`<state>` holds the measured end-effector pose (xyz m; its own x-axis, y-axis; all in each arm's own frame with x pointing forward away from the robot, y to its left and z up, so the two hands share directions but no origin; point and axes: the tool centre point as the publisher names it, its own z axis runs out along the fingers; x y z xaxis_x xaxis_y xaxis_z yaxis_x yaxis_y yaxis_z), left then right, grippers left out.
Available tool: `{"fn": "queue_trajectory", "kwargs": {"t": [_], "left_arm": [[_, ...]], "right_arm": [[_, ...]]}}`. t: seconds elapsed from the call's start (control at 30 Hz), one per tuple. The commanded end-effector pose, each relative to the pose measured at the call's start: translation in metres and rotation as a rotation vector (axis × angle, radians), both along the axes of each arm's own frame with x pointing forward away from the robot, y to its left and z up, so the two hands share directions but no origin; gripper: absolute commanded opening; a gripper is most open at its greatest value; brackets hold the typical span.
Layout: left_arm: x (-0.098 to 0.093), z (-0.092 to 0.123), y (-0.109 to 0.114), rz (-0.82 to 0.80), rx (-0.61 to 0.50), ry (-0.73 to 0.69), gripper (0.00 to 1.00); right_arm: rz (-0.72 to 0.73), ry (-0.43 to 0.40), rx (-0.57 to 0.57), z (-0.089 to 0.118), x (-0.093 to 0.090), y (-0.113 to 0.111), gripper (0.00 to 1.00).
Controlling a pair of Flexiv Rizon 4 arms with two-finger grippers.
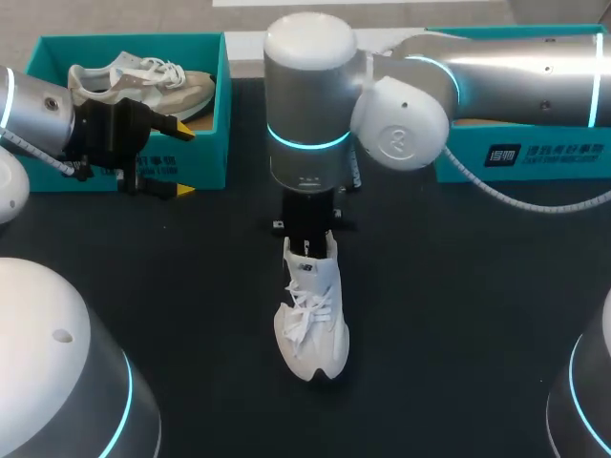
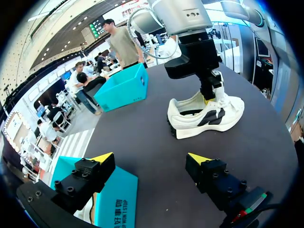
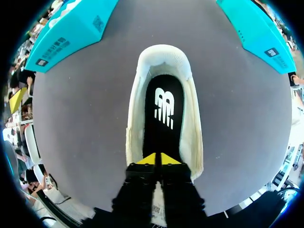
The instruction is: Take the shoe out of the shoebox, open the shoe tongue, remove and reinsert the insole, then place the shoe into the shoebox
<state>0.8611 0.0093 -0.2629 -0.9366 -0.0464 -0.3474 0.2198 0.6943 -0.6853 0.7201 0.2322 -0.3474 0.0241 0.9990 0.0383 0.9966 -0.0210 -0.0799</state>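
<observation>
**Right gripper shut inside the opening of the white shoe at mid-table**

Right gripper's yellow tips are pressing together at the laced end of the shoe's opening. The tongue is running up behind the black fingers, which are nearly shut.

The white shoe is sitting upright on its sole in the middle of the table, outside both boxes, with its toe pointing to the near edge and its heel to the far side. The right arm is coming in from the far right, crossing to the middle and hanging straight down over the heel end.

Only the right wrist view is looking down into the shoe, where the black insole is lying flat inside. The left wrist view is showing the shoe side-on, with its tongue upright at the gripper.

The left gripper is hovering at the far left with its fingers spread wide and holding nothing. It is straddling the near right corner of the teal shoebox. A beige shoe is resting in that box. A second teal box is standing at the far right, partly behind the right arm.

Bare dark table is lying on the left, right and near sides of the white shoe, well apart from both boxes.
</observation>
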Motion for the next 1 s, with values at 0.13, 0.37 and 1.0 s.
{"fn": "queue_trajectory", "kwargs": {"t": [0.13,0.37,1.0], "left_arm": [[-0.001,0.000,0.000,0.001,0.002,-0.001,1.00],[-0.001,0.000,0.000,0.001,0.002,-0.001,1.00],[-0.001,0.000,0.000,0.001,0.002,-0.001,1.00]], "right_arm": [[0.036,0.023,0.010,0.000,0.004,0.000,1.00],[0.102,0.050,0.026,-0.002,0.004,0.003,1.00],[0.121,0.015,0.002,0.014,0.007,0.002,1.00]]}}
